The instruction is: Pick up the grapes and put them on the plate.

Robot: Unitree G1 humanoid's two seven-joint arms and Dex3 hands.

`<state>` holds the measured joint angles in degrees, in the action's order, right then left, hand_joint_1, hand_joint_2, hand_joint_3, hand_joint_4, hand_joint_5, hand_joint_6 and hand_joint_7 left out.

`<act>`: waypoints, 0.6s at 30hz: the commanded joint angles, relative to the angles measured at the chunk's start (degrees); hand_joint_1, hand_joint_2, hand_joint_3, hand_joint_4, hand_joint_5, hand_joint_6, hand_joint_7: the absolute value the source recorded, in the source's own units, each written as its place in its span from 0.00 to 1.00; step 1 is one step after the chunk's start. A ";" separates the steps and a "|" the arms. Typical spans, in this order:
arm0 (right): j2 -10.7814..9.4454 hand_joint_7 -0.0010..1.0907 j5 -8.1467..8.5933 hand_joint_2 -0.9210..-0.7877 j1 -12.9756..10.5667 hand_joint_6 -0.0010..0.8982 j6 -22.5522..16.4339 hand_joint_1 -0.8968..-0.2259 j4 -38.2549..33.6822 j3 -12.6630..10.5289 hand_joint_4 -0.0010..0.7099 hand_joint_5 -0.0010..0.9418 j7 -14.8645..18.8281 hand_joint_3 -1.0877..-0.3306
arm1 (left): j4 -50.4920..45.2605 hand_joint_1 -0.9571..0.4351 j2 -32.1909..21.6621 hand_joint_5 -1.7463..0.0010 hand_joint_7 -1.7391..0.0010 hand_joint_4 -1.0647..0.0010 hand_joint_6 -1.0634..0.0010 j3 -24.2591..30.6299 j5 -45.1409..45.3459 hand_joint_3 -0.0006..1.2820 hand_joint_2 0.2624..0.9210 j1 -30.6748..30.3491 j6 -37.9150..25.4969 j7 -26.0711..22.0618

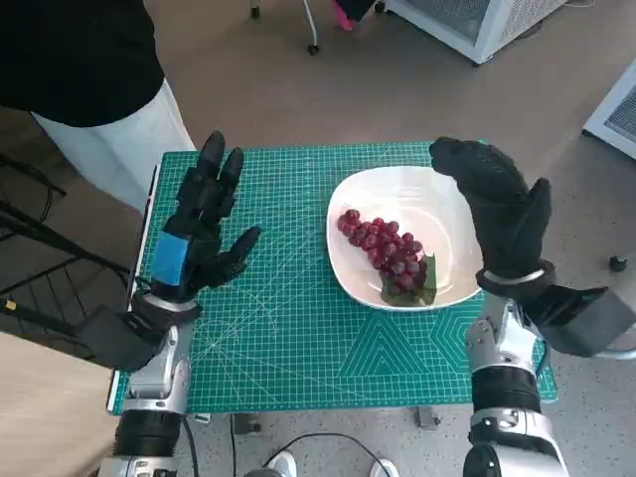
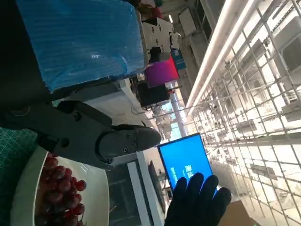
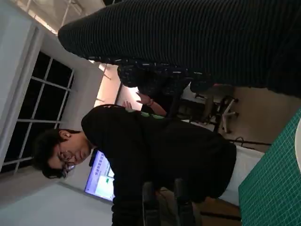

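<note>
Grapes on the plate, both hands empty.

The grapes (image 1: 383, 246) lie with a green leaf (image 1: 409, 285) in the white plate (image 1: 447, 204), toward 3 o'clock on the green mat (image 1: 288, 328). The left hand (image 1: 204, 234) hovers at 9 o'clock, fingers spread, holding nothing. The right hand (image 1: 502, 204) hangs over the plate's 3 o'clock rim, loosely open, gripping nothing. A person (image 1: 89, 70) stands at 11 o'clock.

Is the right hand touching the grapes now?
Apart. The head view shows the right hand raised by the plate's far edge, white plate showing between it and the grapes.
</note>
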<state>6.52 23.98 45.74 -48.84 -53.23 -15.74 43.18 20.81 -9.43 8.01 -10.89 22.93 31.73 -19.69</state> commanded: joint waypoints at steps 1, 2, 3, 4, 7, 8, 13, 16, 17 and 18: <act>0.14 0.00 -0.67 0.00 -1.30 0.50 0.73 0.47 -0.23 0.07 0.50 0.00 -0.26 0.69 | -0.08 0.41 -0.07 0.99 0.98 0.89 0.91 -0.31 1.16 0.34 1.00 -1.19 1.49 0.57; 0.13 0.00 -0.68 0.00 -1.31 0.50 0.74 0.47 -0.19 0.09 0.50 0.00 -0.25 0.69 | -0.05 0.41 -0.12 0.99 0.98 0.89 0.91 -0.35 1.25 0.34 1.00 -1.27 1.62 0.64; 0.13 0.00 -0.68 0.00 -1.33 0.50 0.73 0.47 -0.15 0.10 0.50 0.00 -0.23 0.69 | -0.06 0.41 -0.15 0.99 0.98 0.89 0.91 -0.39 1.33 0.34 1.00 -1.36 1.72 0.71; 0.12 0.00 -0.69 0.00 -1.34 0.50 0.71 0.47 -0.12 0.12 0.50 0.00 -0.20 0.69 | -0.09 0.41 -0.18 0.99 0.98 0.89 0.90 -0.42 1.40 0.34 1.00 -1.44 1.80 0.77; 0.17 0.00 -0.71 0.00 -1.31 0.49 0.59 0.47 -0.21 0.12 0.50 0.00 -0.10 0.69 | -0.16 0.41 -0.21 0.99 0.98 0.89 0.90 -0.44 1.66 0.33 1.00 -1.64 2.01 0.96; 0.21 0.00 -0.73 0.00 -1.28 0.49 0.56 0.47 -0.28 0.12 0.50 0.00 -0.08 0.69 | -0.16 0.41 -0.22 0.99 0.98 0.88 0.90 -0.43 1.77 0.33 1.00 -1.70 2.10 1.03; 0.40 0.00 -0.74 0.00 -1.19 0.49 0.69 0.47 -0.30 0.11 0.50 0.00 -0.08 0.69 | -0.25 0.40 -0.24 0.99 0.98 0.88 0.90 -0.46 2.34 0.33 1.00 -1.99 2.56 1.49; 0.46 0.00 -0.71 0.00 -1.19 0.49 0.73 0.46 -0.25 0.11 0.50 0.00 0.00 0.69 | -0.29 0.40 -0.17 0.99 0.98 0.88 0.90 -0.58 2.65 0.33 1.00 -2.16 2.82 1.77; 0.48 0.00 -0.70 0.00 -1.18 0.49 0.74 0.46 -0.24 0.11 0.50 0.00 0.03 0.69 | -0.27 0.40 -0.15 0.99 0.98 0.87 0.90 -0.62 2.73 0.33 1.00 -2.21 2.90 1.85; 0.50 0.00 -0.69 0.00 -1.19 0.49 0.75 0.46 -0.23 0.11 0.50 0.00 0.08 0.69 | -0.24 0.40 -0.12 0.99 0.98 0.87 0.90 -0.67 2.79 0.33 1.00 -2.26 2.98 1.92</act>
<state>6.60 23.98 45.73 -48.79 -53.22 -15.73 43.19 20.81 -9.45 7.63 -8.89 21.35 33.63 -18.17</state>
